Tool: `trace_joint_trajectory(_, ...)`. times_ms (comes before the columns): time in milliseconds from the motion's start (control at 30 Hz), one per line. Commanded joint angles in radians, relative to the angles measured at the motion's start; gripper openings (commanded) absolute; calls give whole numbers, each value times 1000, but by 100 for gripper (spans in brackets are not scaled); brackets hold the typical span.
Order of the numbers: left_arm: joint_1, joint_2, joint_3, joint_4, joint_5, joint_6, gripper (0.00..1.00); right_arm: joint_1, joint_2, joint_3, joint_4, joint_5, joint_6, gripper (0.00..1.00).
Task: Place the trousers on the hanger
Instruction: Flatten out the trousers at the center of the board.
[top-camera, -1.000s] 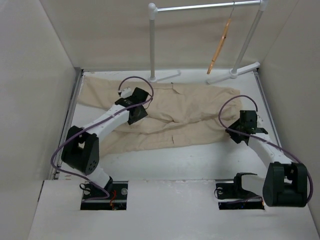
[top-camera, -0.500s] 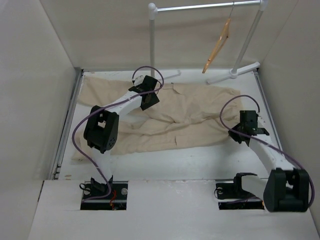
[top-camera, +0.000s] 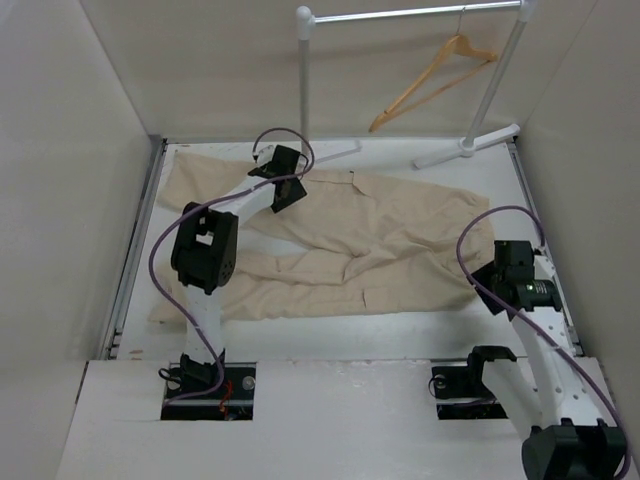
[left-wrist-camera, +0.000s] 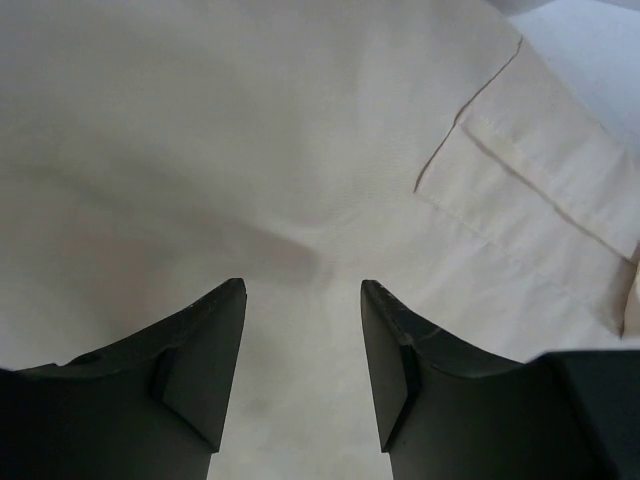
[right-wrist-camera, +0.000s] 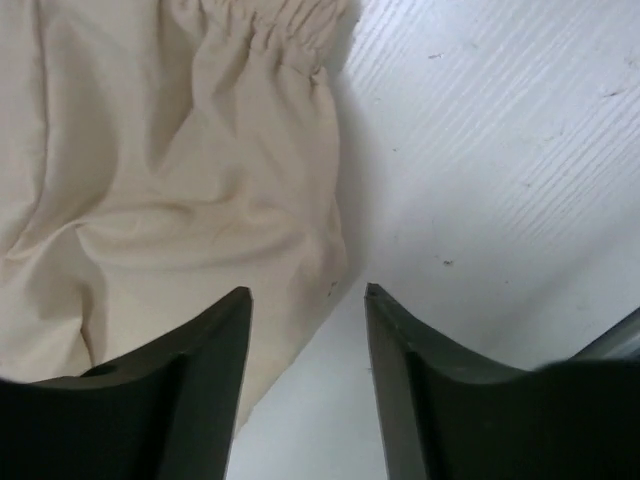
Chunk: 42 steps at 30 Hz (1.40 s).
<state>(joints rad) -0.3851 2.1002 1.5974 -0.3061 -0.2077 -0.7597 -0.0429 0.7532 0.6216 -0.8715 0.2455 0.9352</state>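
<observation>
The beige trousers (top-camera: 350, 235) lie spread flat across the white table, waist end to the right. The orange-tan wooden hanger (top-camera: 430, 82) hangs by its hook from the rack's rod at the back right. My left gripper (top-camera: 284, 190) is open and empty, just above the cloth at the back left; in the left wrist view (left-wrist-camera: 303, 290) the trousers (left-wrist-camera: 250, 150) fill the frame, with a pocket flap (left-wrist-camera: 540, 170) at the right. My right gripper (top-camera: 510, 262) is open and empty at the trousers' right end; in its wrist view (right-wrist-camera: 308, 292) the jaws straddle the gathered cloth edge (right-wrist-camera: 180, 180).
A white tubular clothes rack (top-camera: 303, 80) stands at the back, its feet (top-camera: 470, 145) on the table's far edge. Beige walls close in the table on the left, right and back. Bare white table (right-wrist-camera: 500, 150) shows to the right of the trousers.
The left arm has reached farther back over the trousers. The right arm has drawn back towards the near right. The hanger has swung round on the rod and now faces the camera.
</observation>
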Motion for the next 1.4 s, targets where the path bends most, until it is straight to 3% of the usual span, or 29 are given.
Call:
trace_joint_trajectory(0,10,-257,-141,1,-7,8,48,53,-3,128,-20,61,-41,61)
trace_joint_trajectory(67,16,-372,-265,2,-18,-4,48,97,21,180,12,58,-103,66)
trace_joint_trajectory(133,30,-515,-411,-16,-33,-18,46,181,55,210,64,26,-154,65)
trace_joint_trajectory(167,41,-585,-485,-25,-41,-23,44,233,78,219,92,-4,-167,58)
trace_joint_trajectory(267,94,-812,-676,-94,-62,-61,42,423,184,236,205,-83,-141,15)
trace_joint_trajectory(300,117,-877,-726,-119,-65,-69,42,489,230,245,247,-92,-124,9)
trace_joint_trajectory(367,168,-977,-799,-158,-47,-75,42,609,334,268,339,-97,-104,9)
trace_joint_trajectory(400,189,-1009,-824,-172,-30,-76,44,655,389,286,376,-103,-98,14)
trace_joint_trajectory(500,234,-1037,-864,-169,39,-69,48,777,542,349,443,-92,-78,47)
trace_joint_trajectory(533,245,-1028,-872,-151,56,-69,50,800,586,369,456,-92,-75,53)
trace_joint_trajectory(733,234,-916,-850,-54,102,-61,51,837,770,446,493,-65,-49,59)
trace_joint_trajectory(833,232,-884,-850,-48,97,-63,47,834,822,463,461,-58,-36,55)
trace_joint_trajectory(1100,248,-841,-866,-39,87,-66,24,814,909,484,427,-31,-26,48)
trace_joint_trajectory(1200,243,-858,-846,-53,73,-66,18,797,939,513,428,-26,-30,24)
trace_joint_trajectory(1367,255,-873,-826,-57,73,-59,11,748,977,579,424,-9,-55,2)
